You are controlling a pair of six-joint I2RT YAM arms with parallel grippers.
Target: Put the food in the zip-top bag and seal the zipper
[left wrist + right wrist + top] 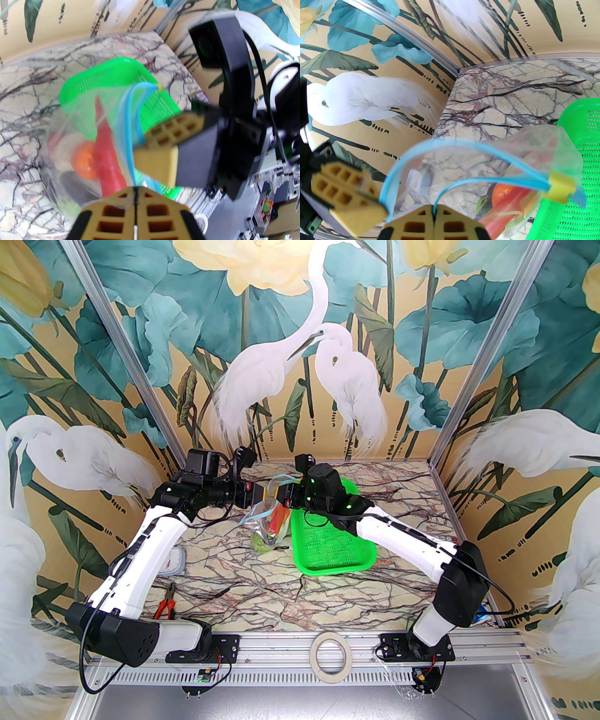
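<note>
The zip-top bag (268, 521) stands on the table between both arms, its mouth gaping wide. My left gripper (265, 493) is shut on one lip of the bag (77, 131), fingertips pinching the clear film. My right gripper (282, 496) is shut on the other lip, on the light-blue zipper (464, 181). A yellow slider tab (559, 187) sits at the zipper's far end. Food lies in the bag's bottom: an orange (84, 161), a red chili (108, 152), a dark eggplant (73, 185) and something green (260, 544).
A green mesh basket (328, 563) stands right of the bag, under the right arm. Orange-handled pliers (166, 603) and a pale lidded box (174, 561) lie near the left arm. A tape roll (330, 655) rests on the front rail.
</note>
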